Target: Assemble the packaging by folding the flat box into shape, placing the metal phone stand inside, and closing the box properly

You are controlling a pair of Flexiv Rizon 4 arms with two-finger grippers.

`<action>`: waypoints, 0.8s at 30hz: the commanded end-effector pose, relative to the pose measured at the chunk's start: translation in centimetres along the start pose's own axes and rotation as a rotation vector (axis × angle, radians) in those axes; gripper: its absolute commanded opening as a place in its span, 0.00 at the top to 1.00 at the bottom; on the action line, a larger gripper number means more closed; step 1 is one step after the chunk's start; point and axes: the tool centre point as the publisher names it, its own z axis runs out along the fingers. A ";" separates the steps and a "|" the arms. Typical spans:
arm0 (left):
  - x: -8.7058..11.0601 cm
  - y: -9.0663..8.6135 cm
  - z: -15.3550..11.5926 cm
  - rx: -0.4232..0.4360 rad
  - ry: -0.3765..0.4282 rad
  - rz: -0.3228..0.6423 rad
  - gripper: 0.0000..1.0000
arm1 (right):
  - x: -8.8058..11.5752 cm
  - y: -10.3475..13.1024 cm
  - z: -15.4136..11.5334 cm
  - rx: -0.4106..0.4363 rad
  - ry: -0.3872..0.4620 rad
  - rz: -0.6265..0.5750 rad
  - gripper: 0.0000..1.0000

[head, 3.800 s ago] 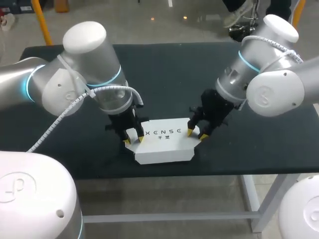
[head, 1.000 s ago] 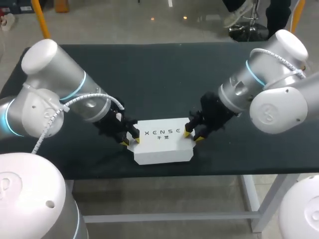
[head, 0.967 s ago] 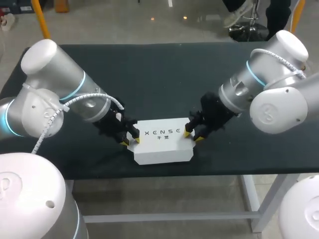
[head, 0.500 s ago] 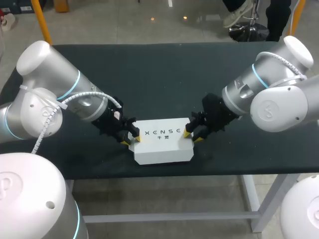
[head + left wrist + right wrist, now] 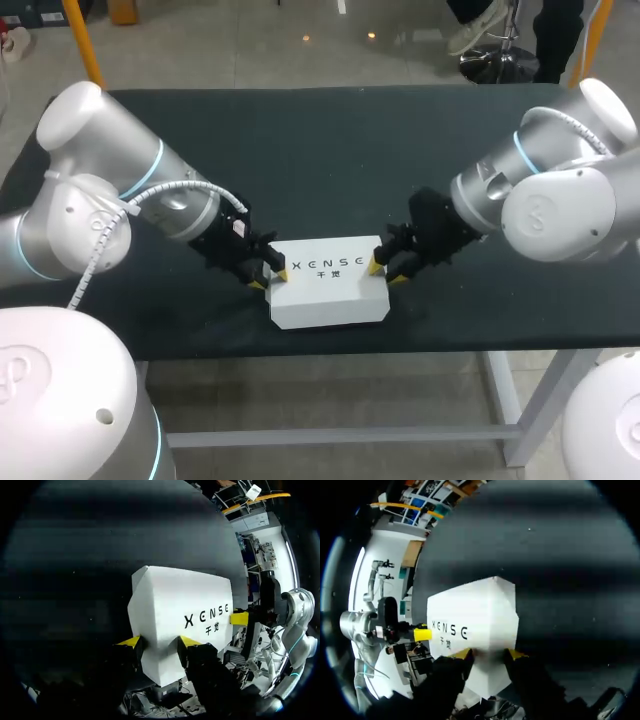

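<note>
Both arms have dropped since the earliest frame. The left arm (image 5: 120, 200) was standing steep over the box (image 5: 325, 290) and is now coming in low from the box's left side, elbow swung outward. The right arm (image 5: 550, 200) is likewise leaning in flatter from the box's right. The flap edges that stuck out at both ends of the box are now sitting flush.

The box is lying closed, printed face up, on the dark table (image 5: 330, 150), directly between the two grippers.

The left gripper (image 5: 269, 276) is pointing in at the box's left end. Its fingers are parted moderately and the end's corner is sitting between the tips.

The right gripper (image 5: 387, 271) is mirroring that at the box's right end, with the same moderate gap and its tips straddling that end.

Each wrist view is showing the other arm's yellow tip at the box's far end.
</note>
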 end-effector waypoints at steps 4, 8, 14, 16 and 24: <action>0.1 -0.3 1.0 0.013 0.022 -0.022 0.53 | 0.1 -0.2 0.2 -0.015 0.031 0.006 0.54; 0.0 -0.4 0.9 0.022 0.023 -0.039 0.52 | 0.0 -0.3 0.1 -0.023 0.032 0.008 0.53; -0.2 -0.2 0.7 0.040 0.044 -0.046 0.51 | 0.0 -0.4 0.2 -0.044 0.051 0.007 0.53; -0.2 -0.2 0.7 0.040 0.044 -0.045 0.51 | 0.1 -0.4 0.4 -0.046 0.054 0.003 0.53; -0.1 -0.2 0.6 0.039 0.036 -0.043 0.48 | 0.4 -0.3 1.0 -0.032 0.075 -0.038 0.52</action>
